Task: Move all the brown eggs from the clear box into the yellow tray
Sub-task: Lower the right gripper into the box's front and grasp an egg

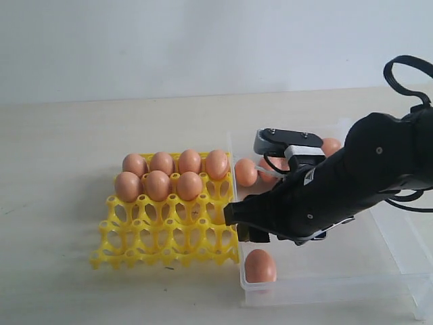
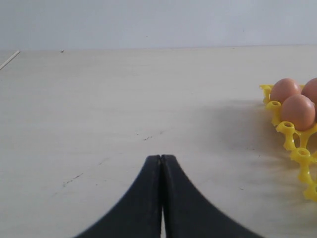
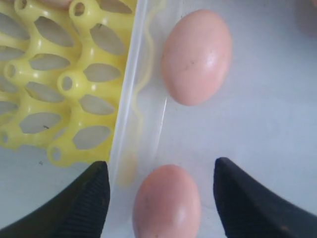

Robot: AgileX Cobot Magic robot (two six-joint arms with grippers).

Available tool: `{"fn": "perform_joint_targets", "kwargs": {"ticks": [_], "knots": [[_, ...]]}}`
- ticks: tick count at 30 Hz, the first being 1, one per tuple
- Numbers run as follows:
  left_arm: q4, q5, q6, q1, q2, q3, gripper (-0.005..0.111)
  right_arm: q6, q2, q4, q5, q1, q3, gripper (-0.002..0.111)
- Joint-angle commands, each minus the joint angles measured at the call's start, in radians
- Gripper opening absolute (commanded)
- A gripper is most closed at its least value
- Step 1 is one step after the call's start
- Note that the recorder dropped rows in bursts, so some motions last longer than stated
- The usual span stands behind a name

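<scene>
— What's behind it all?
— A plain pale grey wall (image 1: 203, 40), evenly lit.
— And underneath?
— A light wooden table (image 1: 61, 149), matte, with a few small dark scuffs (image 2: 72, 179) and soft shadows.

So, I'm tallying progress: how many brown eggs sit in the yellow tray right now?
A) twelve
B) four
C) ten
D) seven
D: in the exterior view the yellow tray holds four brown eggs in its far row and three in the next row, and its other cups are empty.
</scene>
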Motion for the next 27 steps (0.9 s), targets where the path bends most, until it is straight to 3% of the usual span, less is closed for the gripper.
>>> {"fn": "perform_joint_targets", "kwargs": {"ticks": [1,27], "knots": [[-0.006,-0.014,-0.005,-0.005,-0.006,-0.004,0.0,-0.009,-0.023,-0.012,-0.017,-0.007,0.004,0.059],[-0.006,-0.014,-0.005,-0.005,-0.006,-0.004,0.0,-0.009,0.018,-0.002,-0.025,-0.035,0.054,0.056]]}}
